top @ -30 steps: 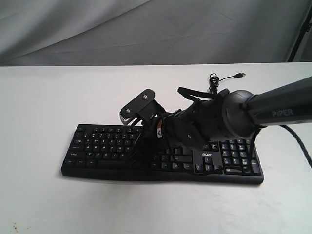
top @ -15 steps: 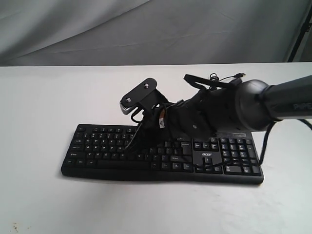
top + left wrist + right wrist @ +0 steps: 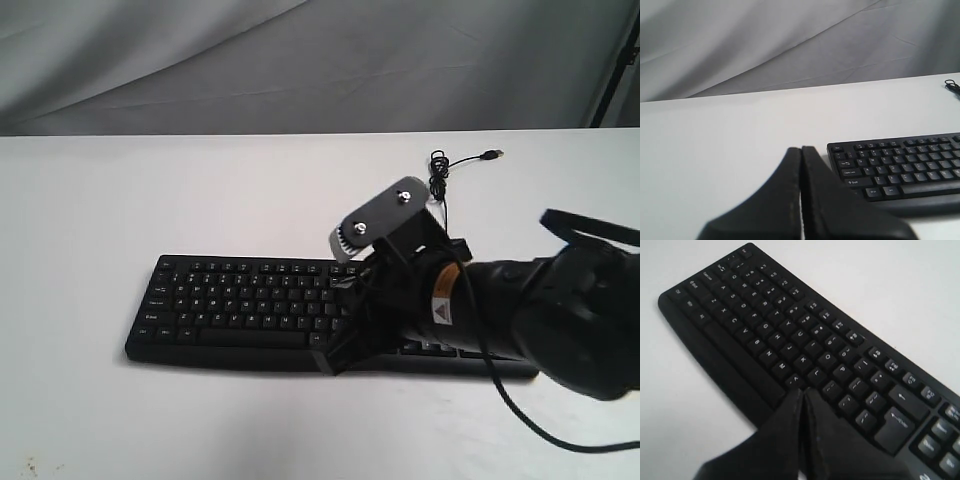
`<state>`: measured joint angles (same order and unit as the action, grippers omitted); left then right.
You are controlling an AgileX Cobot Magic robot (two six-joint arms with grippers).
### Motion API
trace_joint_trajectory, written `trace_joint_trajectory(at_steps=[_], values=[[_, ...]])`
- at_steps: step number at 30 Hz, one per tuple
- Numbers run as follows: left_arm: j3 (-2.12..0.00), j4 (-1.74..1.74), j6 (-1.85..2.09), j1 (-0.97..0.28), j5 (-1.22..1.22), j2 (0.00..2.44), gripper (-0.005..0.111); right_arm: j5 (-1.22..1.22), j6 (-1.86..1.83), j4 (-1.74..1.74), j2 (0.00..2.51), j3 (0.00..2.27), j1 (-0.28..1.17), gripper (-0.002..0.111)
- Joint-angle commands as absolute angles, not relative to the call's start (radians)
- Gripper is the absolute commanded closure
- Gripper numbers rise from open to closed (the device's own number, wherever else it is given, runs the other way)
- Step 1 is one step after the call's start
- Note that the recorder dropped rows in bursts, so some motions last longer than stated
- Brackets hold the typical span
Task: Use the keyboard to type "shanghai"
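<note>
— Where is the keyboard (image 3: 230, 300)?
— Flat on the white table (image 3: 90, 210), near its front. My right gripper (image 3: 802, 390) has both fingers pressed together, tips over the bottom letter row just past M, close to the front edge. They are raised well above the keys, touching none.
— And the other arm?
— My left gripper (image 3: 801, 148) is pinched closed too, over bare table, apart from the keyboard's corner.

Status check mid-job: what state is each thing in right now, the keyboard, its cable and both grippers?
keyboard: flat on the table, keys up.
USB cable: bundled behind the keyboard, plug lying loose, not plugged in.
left gripper: shut, empty, over the table off the keyboard's end.
right gripper: shut, empty, tip raised well above the keyboard; no contact.
</note>
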<state>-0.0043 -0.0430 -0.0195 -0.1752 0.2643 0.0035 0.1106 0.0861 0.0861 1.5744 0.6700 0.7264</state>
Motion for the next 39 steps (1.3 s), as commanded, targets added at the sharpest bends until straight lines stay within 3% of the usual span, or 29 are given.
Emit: trace_joint_trajectory(at_steps=[1,14,22,29,39], values=[[0.000,-0.044,-0.022,-0.179,0.259,0.000,0.107,0.133,0.103,0.079,1.518,0.619,0.728,0.108],[0.000,-0.044,-0.022,-0.179,0.259,0.000,0.107,0.103,0.106,0.079,1.431,0.595,0.728,0.108],[0.000,-0.044,-0.022,-0.179,0.259,0.000,0.107,0.093,0.106,0.079,0.943,0.433,0.715,0.108],[0.000,-0.044,-0.022,-0.179,0.259,0.000,0.107,0.098,0.106,0.079,0.472,0.209,0.513,0.108],[0.000,-0.044,-0.022,-0.179,0.259,0.000,0.107,0.128,0.150,0.074,0.296,0.086,0.444,0.108]])
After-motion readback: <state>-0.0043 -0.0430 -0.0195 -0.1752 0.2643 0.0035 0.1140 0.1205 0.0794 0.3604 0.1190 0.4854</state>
